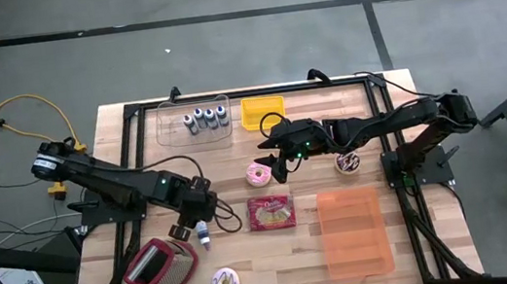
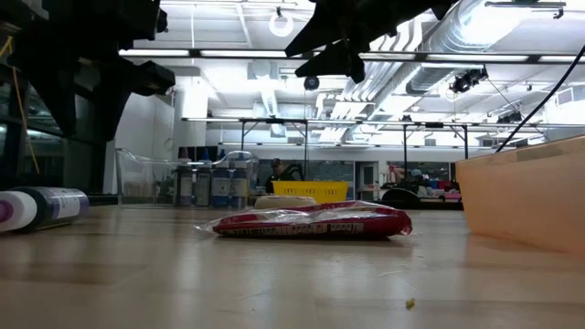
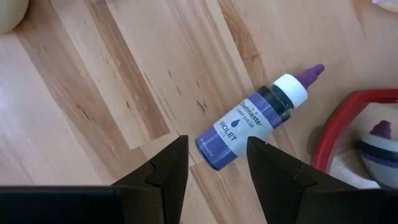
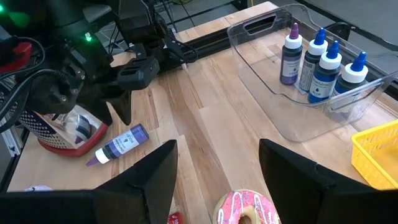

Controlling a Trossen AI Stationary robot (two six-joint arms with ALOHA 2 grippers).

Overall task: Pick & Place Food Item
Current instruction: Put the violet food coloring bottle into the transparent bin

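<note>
A pale wooden table [image 1: 138,157] stands on a grey concrete floor, with both dark arms reaching in over it. In the high view the left gripper [image 1: 199,220] hangs just above a small violet bottle [image 1: 205,234] lying flat beside a red-rimmed mesh basket [image 1: 159,268], while the right gripper [image 1: 273,156] hovers near the table's middle, just beside a pink frosted donut [image 1: 259,173]. A red snack packet [image 1: 272,212] lies between that donut and an orange tray [image 1: 354,231]; a second donut [image 1: 225,282] sits near the front edge, and a clear bin [image 1: 194,123] holding dropper bottles stands beside a yellow basket [image 1: 262,110] at the far side. The low view looks level across the boards at the packet [image 2: 311,221], the bottle [image 2: 41,206] at the far left, and the orange tray wall [image 2: 521,196]. In the left wrist view the two fingers [image 3: 168,168] stand part-open and empty, straddling the base of the violet bottle [image 3: 249,124] from above. In the right wrist view the fingers [image 4: 155,171] are spread wide with nothing between them, the pink donut [image 4: 245,208] just ahead and the bottle [image 4: 118,146] farther off.
</note>
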